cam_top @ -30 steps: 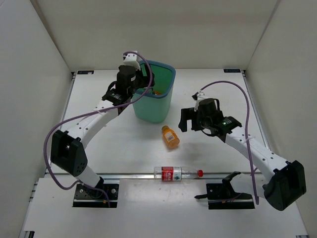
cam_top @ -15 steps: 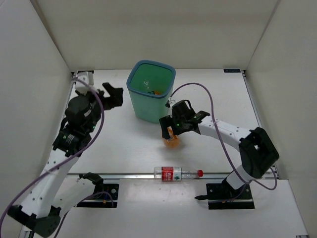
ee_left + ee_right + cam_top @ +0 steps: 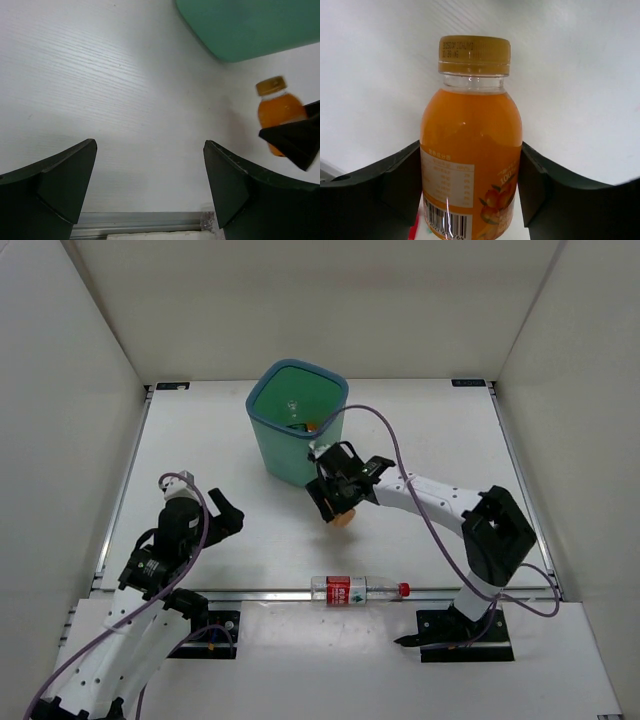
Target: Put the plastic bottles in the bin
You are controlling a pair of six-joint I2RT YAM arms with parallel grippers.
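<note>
The teal bin [image 3: 285, 455] stands at the back centre, and something orange [image 3: 312, 426] lies at its bottom. Just in front of it my right gripper [image 3: 338, 498] is shut on a stubby orange bottle [image 3: 346, 519] [image 3: 470, 135], its fingers [image 3: 400, 185] pressing the label on both sides, cap pointing away. From the left wrist that bottle [image 3: 276, 107] appears below the bin [image 3: 250, 25]. A clear bottle [image 3: 358, 590] with a red label and red cap lies at the table's front edge. My left gripper [image 3: 215, 512] [image 3: 150, 185] hangs open over bare table at the near left.
A metal rail [image 3: 270, 592] runs along the front edge of the table. White walls close in the left, back and right sides. The two arm bases [image 3: 195, 625] are bolted at the front edge.
My left arm has drawn back from the bin to the near left, still open. My right gripper has moved left onto the orange bottle and closed on it. The bin shifted slightly left.
</note>
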